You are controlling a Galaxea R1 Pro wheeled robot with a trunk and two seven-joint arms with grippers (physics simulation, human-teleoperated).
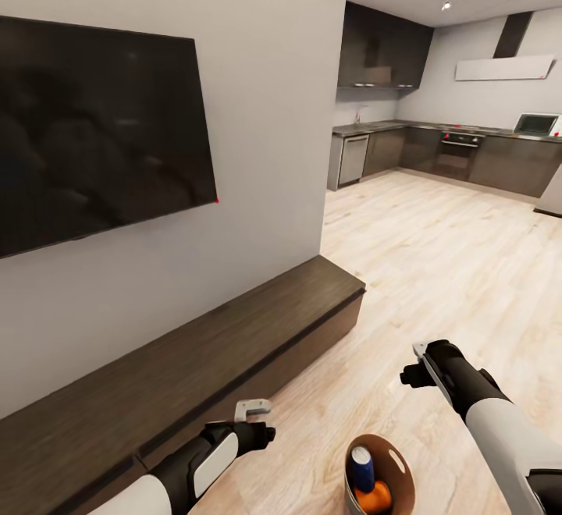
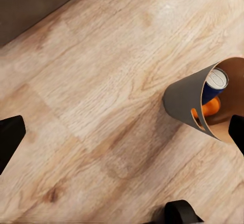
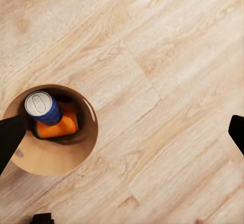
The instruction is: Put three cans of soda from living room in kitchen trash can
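The tash can [image 1: 393, 455], grey outside and tan inside, stands on the light wood floor low in the head view, between my two arms. A dark blue can of soda [image 1: 361, 468] stands in it, with an orange can of soda [image 1: 378, 498] lying beside it. The left wrist view shows the bin's grey wall [image 2: 187, 100] with the blue can [image 2: 215, 83] and an orange can [image 2: 211, 107] inside. From above, the right wrist view shows the bin [image 3: 51, 159], the blue can [image 3: 43, 108] and the orange can [image 3: 59, 126]. My left gripper [image 1: 251, 419] [image 2: 122, 137] and right gripper [image 1: 421, 363] [image 3: 122, 135] hang open and empty.
A long low dark-wood cabinet [image 1: 195, 359] runs along the wall on the left under a large black TV [image 1: 94, 133]. Past the wall's corner, the wood floor [image 1: 437, 257] stretches to the kitchen [image 1: 437, 148] with dark cabinets, an oven and a white microwave [image 1: 537, 123].
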